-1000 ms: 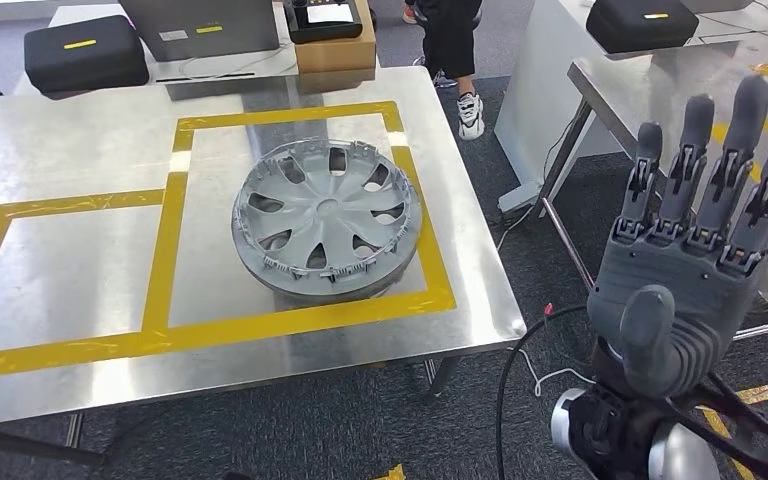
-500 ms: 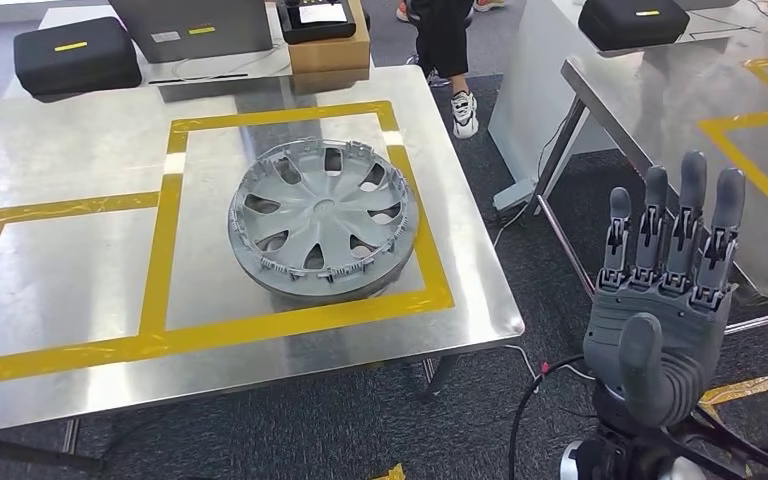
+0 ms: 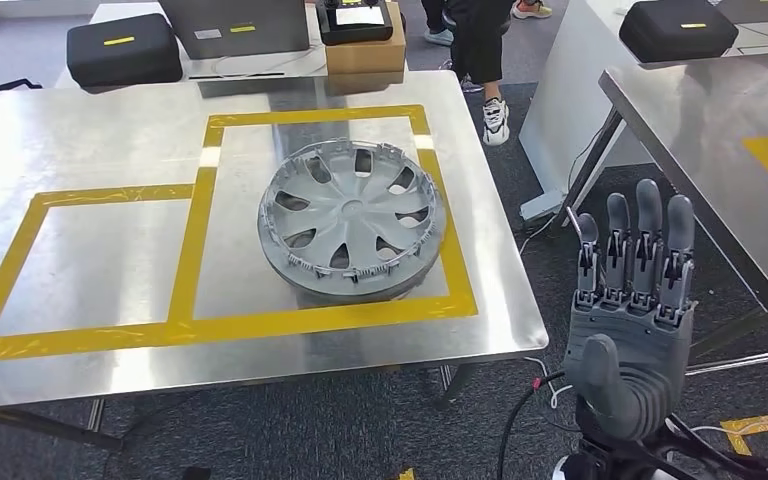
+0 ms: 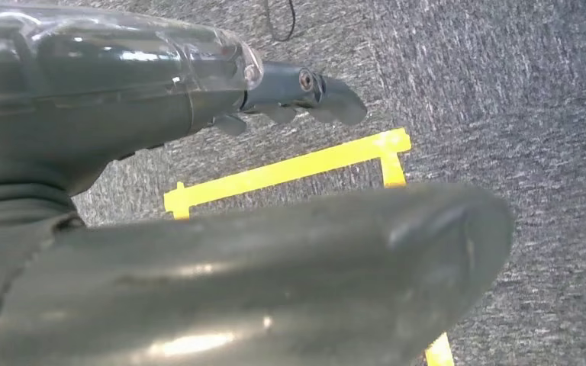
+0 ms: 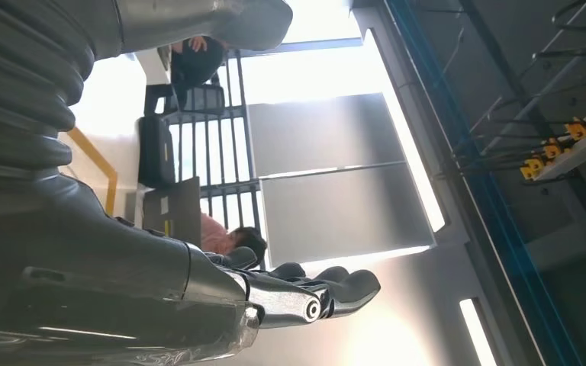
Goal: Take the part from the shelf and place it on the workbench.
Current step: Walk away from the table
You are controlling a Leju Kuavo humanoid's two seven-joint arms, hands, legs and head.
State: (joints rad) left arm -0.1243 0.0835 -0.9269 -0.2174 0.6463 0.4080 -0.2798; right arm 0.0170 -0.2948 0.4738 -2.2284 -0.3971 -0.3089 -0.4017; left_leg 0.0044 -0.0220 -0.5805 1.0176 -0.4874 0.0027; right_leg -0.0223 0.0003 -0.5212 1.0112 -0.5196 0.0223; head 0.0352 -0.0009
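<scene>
On the steel workbench (image 3: 80, 120), a hubcap (image 3: 351, 222) lies inside yellow tape (image 3: 196, 255).

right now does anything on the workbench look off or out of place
Slightly. The grey wheel cover lies flat but off-centre in its yellow taped square, its right rim overlapping the tape. No damage shows. The right hand is raised beside the workbench, holding nothing.
</scene>
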